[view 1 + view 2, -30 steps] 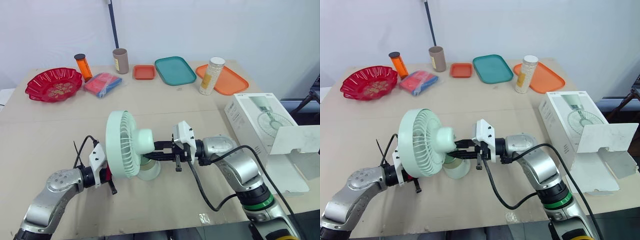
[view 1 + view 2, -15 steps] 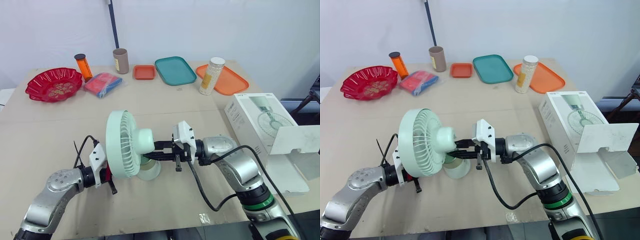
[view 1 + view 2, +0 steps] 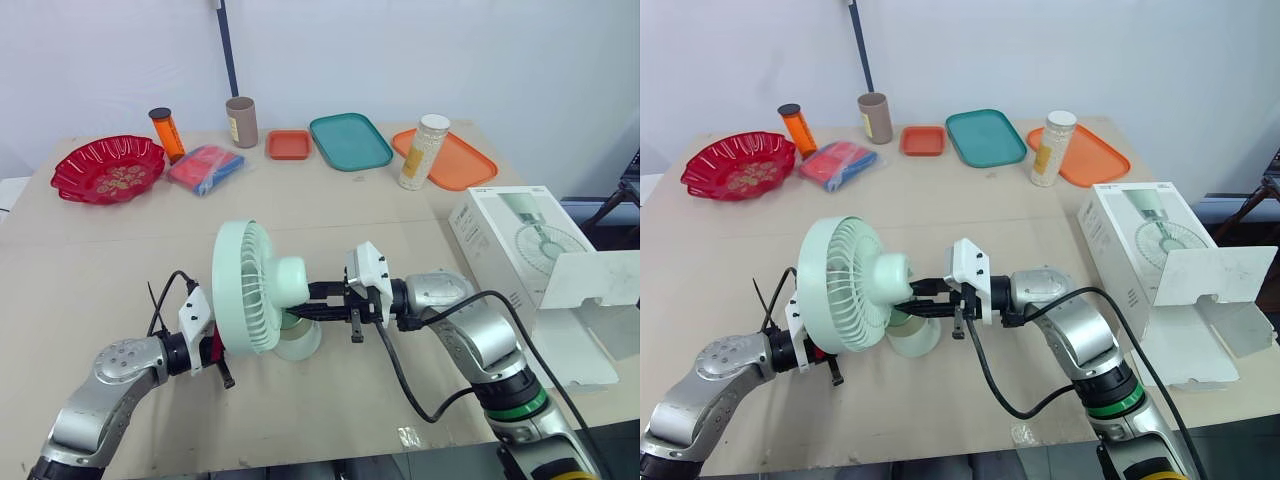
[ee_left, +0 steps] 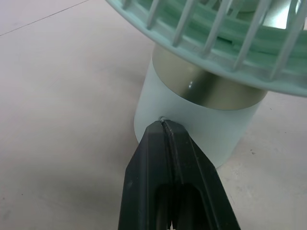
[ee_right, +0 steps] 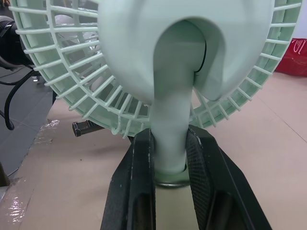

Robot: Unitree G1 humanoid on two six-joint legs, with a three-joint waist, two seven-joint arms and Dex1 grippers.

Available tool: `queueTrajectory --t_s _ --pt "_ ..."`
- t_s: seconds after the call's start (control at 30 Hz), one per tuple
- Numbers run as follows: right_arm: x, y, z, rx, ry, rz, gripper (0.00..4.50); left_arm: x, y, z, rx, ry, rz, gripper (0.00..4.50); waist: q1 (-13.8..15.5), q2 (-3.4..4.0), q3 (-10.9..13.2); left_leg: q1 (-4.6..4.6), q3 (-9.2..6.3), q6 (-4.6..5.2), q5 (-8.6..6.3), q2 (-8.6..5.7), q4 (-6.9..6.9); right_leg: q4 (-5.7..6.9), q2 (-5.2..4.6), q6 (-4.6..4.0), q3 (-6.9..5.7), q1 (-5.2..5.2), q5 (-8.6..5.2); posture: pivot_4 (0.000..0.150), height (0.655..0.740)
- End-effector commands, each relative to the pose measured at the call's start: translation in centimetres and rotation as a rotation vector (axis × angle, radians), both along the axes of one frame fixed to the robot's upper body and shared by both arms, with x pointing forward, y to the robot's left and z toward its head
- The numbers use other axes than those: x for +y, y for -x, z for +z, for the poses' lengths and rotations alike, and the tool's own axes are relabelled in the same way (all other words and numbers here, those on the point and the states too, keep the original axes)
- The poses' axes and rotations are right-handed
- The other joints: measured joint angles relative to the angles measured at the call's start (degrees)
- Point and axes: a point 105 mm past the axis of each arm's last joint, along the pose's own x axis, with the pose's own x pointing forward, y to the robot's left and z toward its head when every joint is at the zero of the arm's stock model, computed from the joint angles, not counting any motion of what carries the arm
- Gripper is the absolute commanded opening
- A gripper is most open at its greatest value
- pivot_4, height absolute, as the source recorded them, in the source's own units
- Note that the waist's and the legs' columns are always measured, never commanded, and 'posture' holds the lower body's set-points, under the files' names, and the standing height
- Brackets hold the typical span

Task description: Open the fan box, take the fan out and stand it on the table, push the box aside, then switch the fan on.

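The pale green fan (image 3: 250, 290) stands upright on its round base (image 3: 298, 340) in the middle of the table, its grille facing my left side. My right gripper (image 5: 170, 143) comes from the right and is shut on the fan's neck (image 5: 168, 129), one finger on each side. My left gripper (image 4: 164, 125) is shut with nothing in it, and its tip touches the side of the base (image 4: 201, 120) under the grille. The white fan box (image 3: 520, 245) lies at the table's right edge with its flap (image 3: 590, 285) open.
Along the back of the table stand a red bowl (image 3: 108, 168), an orange bottle (image 3: 166, 133), a red and blue packet (image 3: 205, 167), a brown cup (image 3: 241, 121), a small orange tray (image 3: 288, 144), a teal tray (image 3: 350, 140), and a jar (image 3: 424, 152) by an orange tray (image 3: 455, 160).
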Motion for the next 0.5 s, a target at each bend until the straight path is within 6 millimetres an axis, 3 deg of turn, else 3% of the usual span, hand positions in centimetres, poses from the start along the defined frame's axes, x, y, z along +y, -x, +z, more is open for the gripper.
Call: queueTrajectory --t_s 0.03,0.5 --pt "0.38 0.07 -0.03 -0.011 0.002 0.006 0.35 -1.76 0.73 1.45 -0.063 0.028 -0.082 0.03 0.0 0.0 0.0 0.0 0.0 0.0 0.0 0.0 0.0 0.0 0.0 0.0 0.0 0.0 0.0 0.15 0.74" --pt "0.34 0.07 -0.1 -0.011 0.004 0.002 0.35 -1.86 0.94 1.61 -0.066 0.031 -0.083 0.03 0.0 0.01 0.0 0.03 -0.01 0.0 0.0 -0.01 0.01 0.0 0.0 0.0 0.0 0.05 0.0 0.15 0.74"
